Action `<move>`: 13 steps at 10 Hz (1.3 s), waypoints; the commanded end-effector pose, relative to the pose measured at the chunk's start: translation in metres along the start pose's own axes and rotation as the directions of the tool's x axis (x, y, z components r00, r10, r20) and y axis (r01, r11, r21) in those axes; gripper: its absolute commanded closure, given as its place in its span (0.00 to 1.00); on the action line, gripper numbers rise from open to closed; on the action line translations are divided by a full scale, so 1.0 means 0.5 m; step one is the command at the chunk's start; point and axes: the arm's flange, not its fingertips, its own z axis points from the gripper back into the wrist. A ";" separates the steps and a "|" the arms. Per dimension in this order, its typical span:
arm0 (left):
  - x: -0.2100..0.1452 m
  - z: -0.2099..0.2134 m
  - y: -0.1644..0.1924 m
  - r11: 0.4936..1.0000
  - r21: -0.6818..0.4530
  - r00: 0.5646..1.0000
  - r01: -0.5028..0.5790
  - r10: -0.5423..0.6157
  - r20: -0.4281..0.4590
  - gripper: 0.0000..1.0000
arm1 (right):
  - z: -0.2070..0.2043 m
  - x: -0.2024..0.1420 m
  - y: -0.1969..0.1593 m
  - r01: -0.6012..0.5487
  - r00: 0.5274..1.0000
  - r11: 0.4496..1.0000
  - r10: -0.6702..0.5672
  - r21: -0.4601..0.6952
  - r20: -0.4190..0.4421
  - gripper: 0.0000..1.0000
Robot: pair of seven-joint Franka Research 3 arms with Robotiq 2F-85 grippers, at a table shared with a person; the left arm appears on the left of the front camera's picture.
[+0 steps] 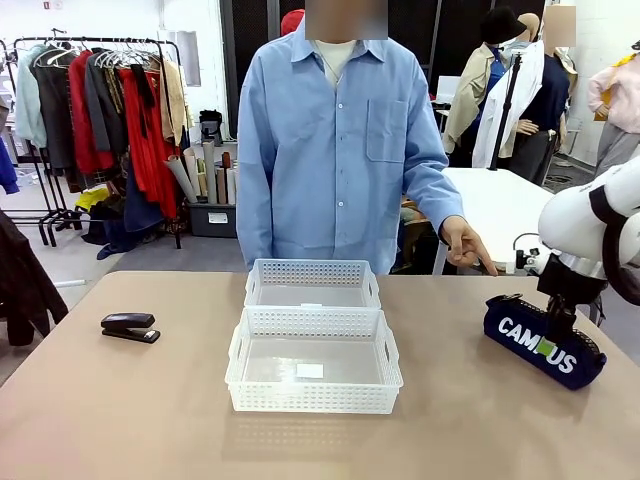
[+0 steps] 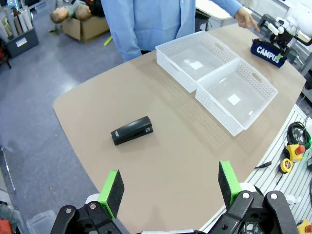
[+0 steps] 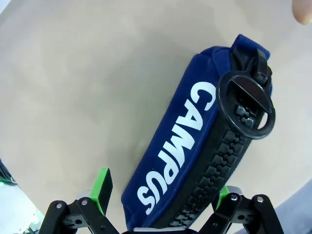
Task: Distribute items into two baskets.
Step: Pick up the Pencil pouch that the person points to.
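Front view: your pouch [image 1: 545, 343] read "CAMPUS" in white, on the table's [image 1: 480, 420] right side. The stapler [image 1: 130, 327] lay far left, with the larger basket [image 1: 313, 400] and smaller basket [image 1: 312, 272] between. Left wrist: left jaws hung wide open, gripping nothing. Right wrist: right jaws gaped wide, straddling the pouch, not clamped.

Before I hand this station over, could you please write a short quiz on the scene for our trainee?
1. True or false: the small black stapler lies outside both the larger white perforated plastic basket and the smaller white basket.
2. The open right end effector is poised over which? A: the navy-blue zipped fabric "CAMPUS" pouch; B: the stapler; C: the larger basket.
3. Fill in: the stapler lies to the robot's ____ of the baskets.
Key: 1 true; 2 A; 3 left.
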 end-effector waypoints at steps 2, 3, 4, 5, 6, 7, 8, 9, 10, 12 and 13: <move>-0.002 0.000 0.001 1.000 -0.011 1.000 0.014 -0.014 0.007 0.00 | -0.009 -0.002 -0.009 -0.007 1.000 1.000 0.008 -0.027 0.026 0.00; -0.002 0.000 0.001 1.000 -0.011 1.000 0.014 -0.014 0.007 0.00 | -0.006 -0.003 -0.010 0.001 1.000 1.000 0.000 -0.031 0.020 0.00; -0.002 0.000 0.001 1.000 -0.011 1.000 0.014 -0.014 0.007 0.00 | -0.007 -0.004 -0.011 0.007 1.000 0.999 -0.007 -0.032 0.014 0.11; -0.002 0.000 0.001 1.000 -0.011 1.000 0.014 -0.014 0.007 0.00 | -0.006 -0.003 -0.012 0.008 1.000 1.000 -0.008 -0.028 0.008 0.30; -0.002 0.000 0.001 1.000 -0.011 1.000 0.014 -0.014 0.007 0.00 | -0.006 -0.003 -0.013 0.007 1.000 0.999 -0.007 -0.032 0.003 0.49; -0.002 0.000 0.001 1.000 -0.011 1.000 0.014 -0.014 0.007 0.00 | -0.006 -0.002 -0.015 0.001 1.000 0.999 -0.001 -0.036 0.001 0.68; -0.002 0.000 0.001 1.000 -0.011 1.000 0.014 -0.014 0.007 0.00 | -0.006 -0.001 -0.016 -0.005 1.000 0.999 0.005 -0.035 0.001 0.87; -0.002 0.000 0.001 1.000 -0.011 1.000 0.014 -0.014 0.007 0.00 | -0.006 0.001 -0.018 -0.010 1.000 0.999 0.010 -0.033 0.000 1.00; -0.002 0.000 0.001 1.000 -0.011 1.000 0.014 -0.014 0.007 0.00 | -0.006 0.002 -0.019 -0.013 1.000 0.999 0.013 -0.030 -0.003 1.00; -0.002 0.000 0.001 1.000 -0.011 1.000 0.014 -0.014 0.007 0.00 | -0.005 0.003 -0.023 -0.012 1.000 1.000 0.012 -0.020 -0.009 1.00; -0.002 0.000 0.001 1.000 -0.011 1.000 0.014 -0.014 0.007 0.00 | -0.005 0.003 -0.024 -0.013 1.000 1.000 0.013 -0.014 -0.006 1.00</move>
